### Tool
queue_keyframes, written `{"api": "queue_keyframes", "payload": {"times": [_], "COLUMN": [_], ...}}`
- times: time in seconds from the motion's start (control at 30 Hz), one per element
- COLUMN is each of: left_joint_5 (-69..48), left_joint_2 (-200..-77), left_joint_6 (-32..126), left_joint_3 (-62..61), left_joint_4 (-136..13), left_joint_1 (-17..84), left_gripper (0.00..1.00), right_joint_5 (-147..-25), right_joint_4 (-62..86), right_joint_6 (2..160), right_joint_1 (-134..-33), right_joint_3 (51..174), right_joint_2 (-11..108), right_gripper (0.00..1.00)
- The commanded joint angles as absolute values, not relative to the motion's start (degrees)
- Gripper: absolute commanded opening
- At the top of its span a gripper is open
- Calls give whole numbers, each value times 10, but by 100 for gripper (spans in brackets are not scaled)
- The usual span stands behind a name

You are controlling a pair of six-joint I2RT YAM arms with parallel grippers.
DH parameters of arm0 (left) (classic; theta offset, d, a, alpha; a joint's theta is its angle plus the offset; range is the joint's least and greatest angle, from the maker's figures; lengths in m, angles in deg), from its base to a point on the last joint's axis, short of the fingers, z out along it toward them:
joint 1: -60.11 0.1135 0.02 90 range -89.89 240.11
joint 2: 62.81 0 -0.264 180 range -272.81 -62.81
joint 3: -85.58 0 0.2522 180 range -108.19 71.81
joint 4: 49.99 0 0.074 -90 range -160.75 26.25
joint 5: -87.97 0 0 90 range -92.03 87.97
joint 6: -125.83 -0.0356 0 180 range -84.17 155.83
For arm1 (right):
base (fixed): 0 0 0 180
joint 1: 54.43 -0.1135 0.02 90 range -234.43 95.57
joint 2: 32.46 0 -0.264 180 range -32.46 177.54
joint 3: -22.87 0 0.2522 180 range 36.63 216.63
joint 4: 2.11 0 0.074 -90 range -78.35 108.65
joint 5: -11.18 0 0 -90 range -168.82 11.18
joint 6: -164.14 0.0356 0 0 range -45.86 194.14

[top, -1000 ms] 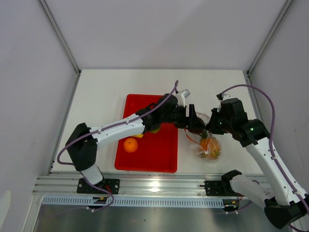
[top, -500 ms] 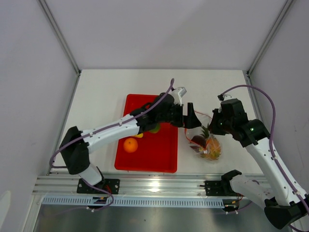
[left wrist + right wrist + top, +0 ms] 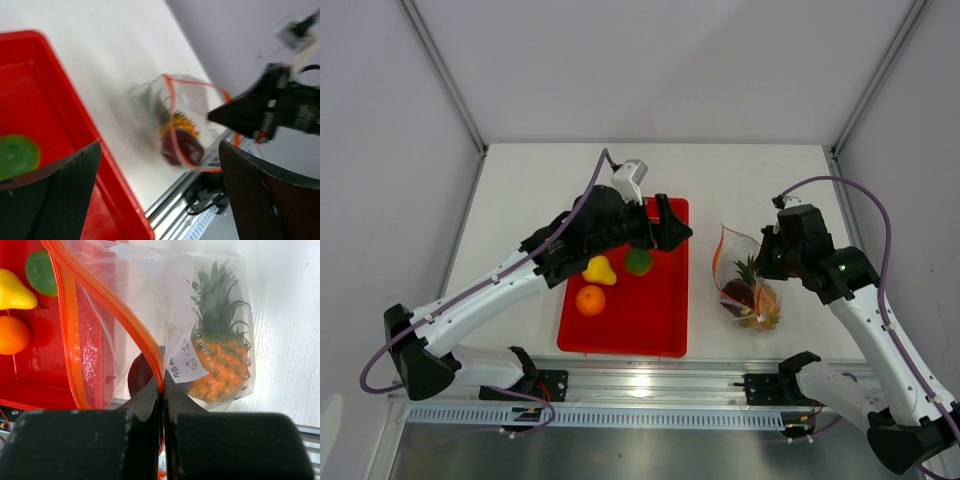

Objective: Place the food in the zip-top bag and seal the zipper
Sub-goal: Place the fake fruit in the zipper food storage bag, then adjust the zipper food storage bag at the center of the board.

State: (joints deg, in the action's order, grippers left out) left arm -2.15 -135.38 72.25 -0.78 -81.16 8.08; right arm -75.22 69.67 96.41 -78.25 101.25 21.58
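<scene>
Left gripper (image 3: 675, 222) is over the tray's (image 3: 650, 335) far right corner, fingers spread wide, nothing between them.

Right gripper (image 3: 162, 389) is right of the tray, fingers pressed together on the zipper (image 3: 70, 330), pinching the strip where two runs of it meet. The mouth of the bag (image 3: 748, 262) gapes as a wide loop toward the tray.

The bag stands just right of the tray, a bare strip of table (image 3: 540, 180) between them. It seems to rest on the table, but I can't confirm contact from above.

In the bag:
- Pineapple (image 3: 220, 357) on the side away from the tray, crown toward the far edge of the table.
- Dark red fruit (image 3: 737, 292) beside it on the tray side, low in the bag. In the right wrist view it is partly hidden behind the fingers.

In the tray:
- Green fruit (image 3: 638, 261) in the middle, toward the right wall.
- Pear (image 3: 599, 270) just left of the green fruit, a small gap between them.
- Orange (image 3: 590, 300) just nearward of the pear, close to the left wall.

The left wrist view is blurred. I can make out the tray's right wall, the green fruit at the left edge of the picture, and the bag with its orange loop beyond.
</scene>
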Motion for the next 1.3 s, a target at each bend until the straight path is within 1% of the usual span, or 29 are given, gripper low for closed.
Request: {"api": "queue_keyframes", "payload": {"times": [0.0, 0.03, 0.07, 0.17, 0.27, 0.37, 0.4, 0.47, 0.5, 0.6, 0.77, 0.9, 0.93, 0.97, 1.03, 1.07, 1.2, 1.23, 1.27], "left_joint_5": [-16, -39, -69, -111, -131, -138, -142, -144, -143, -146, -142, -125, -121, -121, -128, -134, -164, -164, -157], "left_joint_2": [-1339, -1332, -1326, -1315, -1343, -1387, -1399, -1430, -1437, -1451, -1450, -1452, -1453, -1455, -1455, -1455, -1463, -1467, -1469], "left_joint_6": [719, 718, 723, 741, 746, 741, 743, 757, 763, 778, 778, 752, 746, 740, 727, 723, 721, 724, 731], "left_joint_3": [36, 70, 81, 113, 100, 60, 53, 40, 41, 55, 52, 13, 1, -4, -15, -15, -20, -21, -20], "left_joint_4": [-852, -821, -803, -755, -740, -743, -742, -736, -727, -708, -707, -735, -748, -750, -745, -740, -716, -719, -725], "left_joint_1": [96, 96, 96, 93, 76, 50, 42, 37, 34, 25, 13, 9, 9, 8, 7, 6, 6, 5, 3], "left_gripper": [100, 99, 100, 98, 95, 94, 94, 93, 92, 89, 87, 86, 81, 63, 53, 45, 41, 43, 49], "right_joint_5": [-750, -750, -743, -746, -756, -773, -844, -935, -979, -960, -899, -916, -920, -920, -916, -915, -912, -910, -907], "right_joint_4": [692, 695, 695, 696, 702, 703, 679, 649, 640, 638, 668, 674, 672, 667, 665, 668, 675, 675, 677], "right_joint_6": [954, 951, 950, 937, 914, 903, 902, 908, 910, 910, 894, 901, 904, 908, 915, 917, 925, 925, 924], "right_joint_1": [-781, -780, -780, -770, -747, -723, -709, -657, -649, -646, -642, -642, -642, -642, -650, -654, -673, -675, -674], "right_joint_3": [1026, 1026, 1027, 1059, 1111, 1121, 1096, 1049, 1019, 1008, 1071, 1068, 1062, 1061, 1063, 1066, 1070, 1071, 1070], "right_joint_2": [227, 232, 235, 257, 289, 307, 307, 307, 310, 305, 296, 304, 300, 290, 279, 275, 268, 269, 269], "right_gripper": [0, 0, 0, 0, 0, 0, 0, 0, 0, 0, 0, 0, 0, 0, 0, 0, 0, 0, 0]}}
